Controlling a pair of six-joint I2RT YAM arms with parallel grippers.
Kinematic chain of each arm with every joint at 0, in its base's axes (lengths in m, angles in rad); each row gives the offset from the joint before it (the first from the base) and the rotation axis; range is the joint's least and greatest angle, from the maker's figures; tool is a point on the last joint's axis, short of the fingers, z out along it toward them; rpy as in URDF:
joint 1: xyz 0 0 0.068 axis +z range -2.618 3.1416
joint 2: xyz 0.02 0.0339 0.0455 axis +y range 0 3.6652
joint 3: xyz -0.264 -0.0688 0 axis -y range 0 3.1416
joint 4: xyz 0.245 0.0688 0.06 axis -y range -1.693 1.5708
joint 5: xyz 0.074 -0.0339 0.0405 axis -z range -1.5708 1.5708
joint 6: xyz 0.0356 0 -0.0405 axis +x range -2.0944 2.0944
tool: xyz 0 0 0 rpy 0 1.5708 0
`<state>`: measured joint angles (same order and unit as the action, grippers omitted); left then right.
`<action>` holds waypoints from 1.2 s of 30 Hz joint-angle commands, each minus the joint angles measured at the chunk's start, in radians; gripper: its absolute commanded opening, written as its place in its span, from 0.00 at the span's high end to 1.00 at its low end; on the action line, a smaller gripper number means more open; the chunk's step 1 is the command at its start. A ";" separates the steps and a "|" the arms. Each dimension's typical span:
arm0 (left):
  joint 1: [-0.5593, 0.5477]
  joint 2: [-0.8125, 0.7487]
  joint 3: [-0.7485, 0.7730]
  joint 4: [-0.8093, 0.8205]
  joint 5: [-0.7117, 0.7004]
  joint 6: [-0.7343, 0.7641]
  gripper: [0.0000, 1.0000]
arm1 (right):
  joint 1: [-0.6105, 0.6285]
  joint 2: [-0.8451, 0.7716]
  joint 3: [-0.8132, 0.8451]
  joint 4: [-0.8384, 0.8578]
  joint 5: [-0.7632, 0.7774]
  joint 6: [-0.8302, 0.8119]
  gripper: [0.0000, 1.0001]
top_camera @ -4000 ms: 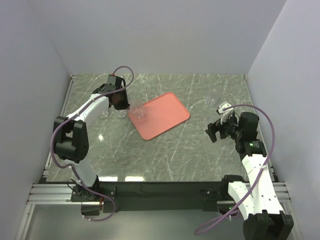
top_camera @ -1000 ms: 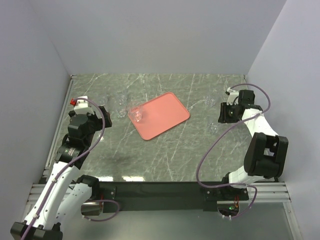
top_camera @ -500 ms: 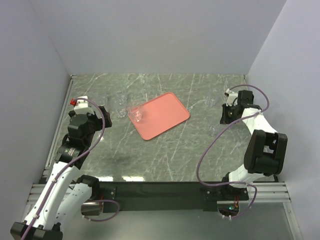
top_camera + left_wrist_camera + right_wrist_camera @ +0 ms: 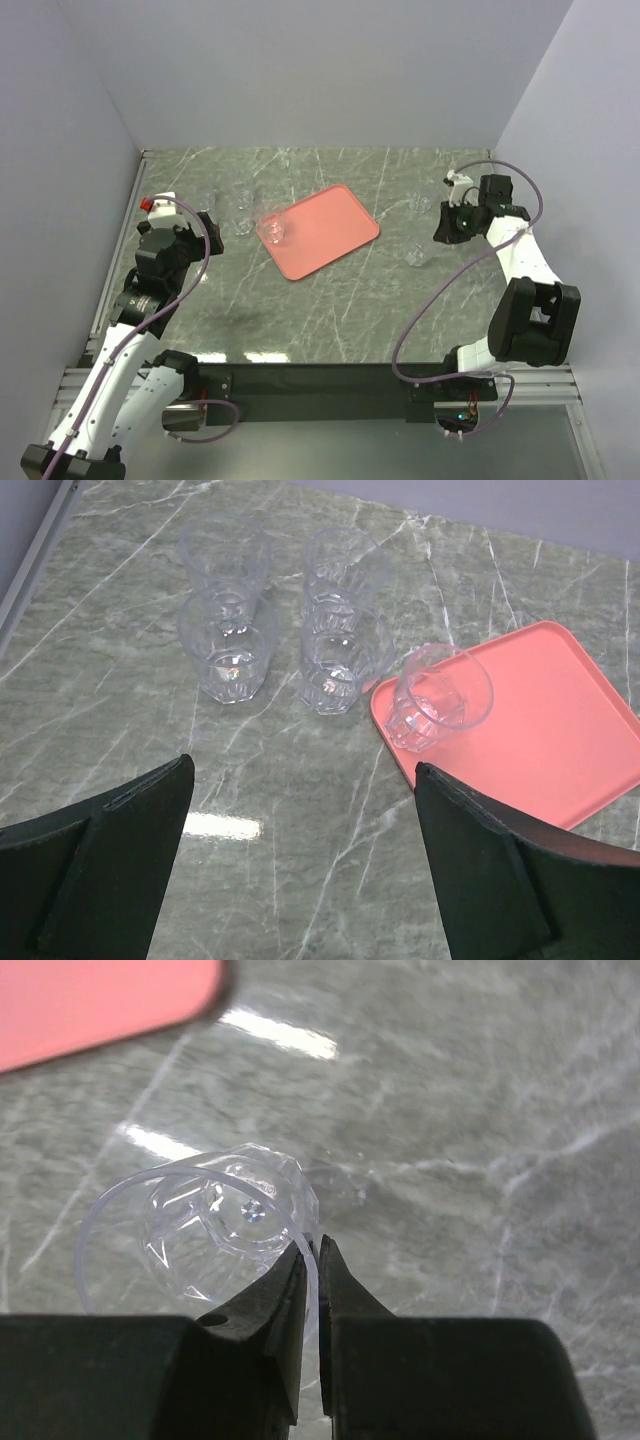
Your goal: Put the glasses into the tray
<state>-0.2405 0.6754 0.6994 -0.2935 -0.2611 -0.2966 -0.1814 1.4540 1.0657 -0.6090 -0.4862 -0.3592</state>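
Note:
The salmon-pink tray (image 4: 330, 228) lies slanted at mid-table, with one clear glass (image 4: 272, 229) standing in its left corner. That glass (image 4: 438, 698) and the tray (image 4: 545, 735) also show in the left wrist view. Several more glasses (image 4: 228, 660) stand on the marble left of the tray. My left gripper (image 4: 302, 770) hangs open and apart from them, nothing between its fingers. My right gripper (image 4: 312, 1245) is shut on the rim of a tilted glass (image 4: 215, 1210). In the top view this glass (image 4: 415, 255) sits right of the tray, beside the right gripper (image 4: 438, 236).
Another glass (image 4: 421, 202) stands on the marble behind the right gripper. White walls close in the table on three sides, and a metal rail (image 4: 128, 215) runs along its left edge. The left arm (image 4: 160, 262) is near the left edge.
The right gripper has closed on the glass's rim and carried it a little left toward the tray. The left arm has opened its gripper and moved up and to the left; the other glasses have not moved.

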 commanded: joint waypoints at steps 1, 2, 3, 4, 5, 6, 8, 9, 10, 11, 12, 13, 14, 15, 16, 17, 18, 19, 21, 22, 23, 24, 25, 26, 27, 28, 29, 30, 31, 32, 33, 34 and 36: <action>0.001 -0.014 -0.001 0.048 -0.020 0.016 0.02 | 0.043 -0.029 0.086 -0.037 -0.110 -0.038 0.95; 0.003 -0.014 -0.003 0.048 -0.021 0.016 0.02 | 0.057 -0.026 0.105 -0.043 -0.114 -0.038 0.95; 0.001 -0.013 -0.005 0.050 -0.021 0.017 0.02 | 0.088 -0.015 0.114 -0.044 -0.114 -0.035 0.95; 0.001 -0.013 -0.005 0.051 -0.021 0.017 0.02 | 0.105 -0.011 0.122 -0.044 -0.112 -0.032 0.95; 0.001 -0.010 -0.003 0.050 -0.020 0.019 0.02 | 0.121 -0.007 0.140 -0.046 -0.106 -0.029 0.95; 0.001 -0.007 -0.003 0.051 -0.018 0.019 0.02 | 0.140 0.002 0.148 -0.040 -0.101 -0.024 0.95; 0.001 -0.002 -0.001 0.047 -0.021 0.019 0.02 | 0.206 0.023 0.178 -0.037 -0.098 -0.009 0.95; 0.001 0.000 -0.001 0.048 -0.023 0.019 0.02 | 0.226 0.034 0.192 -0.037 -0.098 -0.003 0.95; 0.001 0.001 -0.001 0.048 -0.023 0.019 0.02 | 0.265 0.045 0.207 -0.035 -0.101 0.011 0.95; 0.001 0.003 -0.003 0.048 -0.024 0.020 0.02 | 0.285 0.071 0.239 -0.043 -0.103 0.017 0.95; 0.001 0.004 -0.001 0.048 -0.026 0.020 0.02 | 0.304 0.087 0.258 -0.046 -0.106 0.020 0.95; 0.001 0.004 -0.003 0.048 -0.027 0.020 0.02 | 0.342 0.103 0.276 -0.051 -0.106 0.028 0.95; 0.001 0.006 -0.003 0.048 -0.027 0.020 0.02 | 0.361 0.139 0.318 -0.063 -0.103 0.031 0.95; 0.001 0.007 -0.005 0.048 -0.029 0.022 0.02 | 0.381 0.161 0.341 -0.067 -0.098 0.032 0.95; 0.001 0.009 -0.002 0.047 -0.032 0.022 0.02 | 0.396 0.181 0.362 -0.072 -0.097 0.042 0.94; 0.001 0.010 -0.003 0.048 -0.032 0.022 0.02 | 0.425 0.221 0.405 -0.077 -0.097 0.046 0.94; 0.001 0.015 -0.003 0.050 -0.032 0.022 0.02 | 0.436 0.242 0.427 -0.080 -0.091 0.058 0.94; 0.001 0.013 -0.005 0.050 -0.033 0.024 0.02 | 0.447 0.264 0.447 -0.081 -0.086 0.066 0.94; 0.001 0.023 -0.003 0.047 -0.035 0.024 0.02 | 0.477 0.322 0.502 -0.069 -0.075 0.095 0.94; 0.001 0.024 -0.003 0.048 -0.036 0.024 0.03 | 0.488 0.342 0.522 -0.067 -0.056 0.103 0.94; 0.003 0.027 -0.001 0.050 -0.036 0.024 0.03 | 0.506 0.379 0.555 -0.061 -0.042 0.112 0.94; 0.003 0.030 -0.003 0.050 -0.036 0.024 0.03 | 0.519 0.397 0.572 -0.055 -0.026 0.129 0.94; 0.003 0.032 -0.003 0.048 -0.038 0.024 0.03 | 0.528 0.414 0.589 -0.051 0.000 0.137 0.94; 0.003 0.033 -0.003 0.050 -0.040 0.025 0.03 | 0.536 0.446 0.623 -0.041 0.009 0.146 0.94; 0.003 0.036 -0.005 0.051 -0.041 0.025 0.03 | 0.552 0.463 0.643 -0.037 0.017 0.163 0.94; 0.001 0.039 -0.003 0.053 -0.041 0.025 0.03 | 0.559 0.480 0.663 -0.032 0.029 0.172 0.94; 0.003 0.044 -0.005 0.053 -0.043 0.027 0.03 | 0.568 0.514 0.707 -0.029 0.050 0.183 0.94; 0.003 0.047 -0.003 0.051 -0.043 0.027 0.03 | 0.576 0.534 0.730 -0.029 0.067 0.199 0.94; 0.003 0.050 -0.003 0.048 -0.043 0.027 0.03 | 0.591 0.552 0.755 -0.031 0.081 0.210 0.94; 0.003 0.055 -0.003 0.050 -0.043 0.027 0.03 | 0.597 0.587 0.801 -0.035 0.099 0.216 0.94; 0.003 0.056 -0.003 0.050 -0.041 0.027 0.03 | 0.602 0.603 0.819 -0.034 0.109 0.230 0.94; 0.003 0.058 -0.001 0.051 -0.041 0.027 0.03 | 0.615 0.617 0.835 -0.028 0.118 0.236 0.94; 0.003 0.061 -0.005 0.053 -0.040 0.027 0.03 | 0.631 0.655 0.876 -0.009 0.148 0.250 0.94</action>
<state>-0.2405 0.7364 0.6941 -0.2886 -0.2878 -0.2890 0.4225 2.0884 1.8568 -0.6632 -0.3931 -0.1627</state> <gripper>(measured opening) 0.976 0.113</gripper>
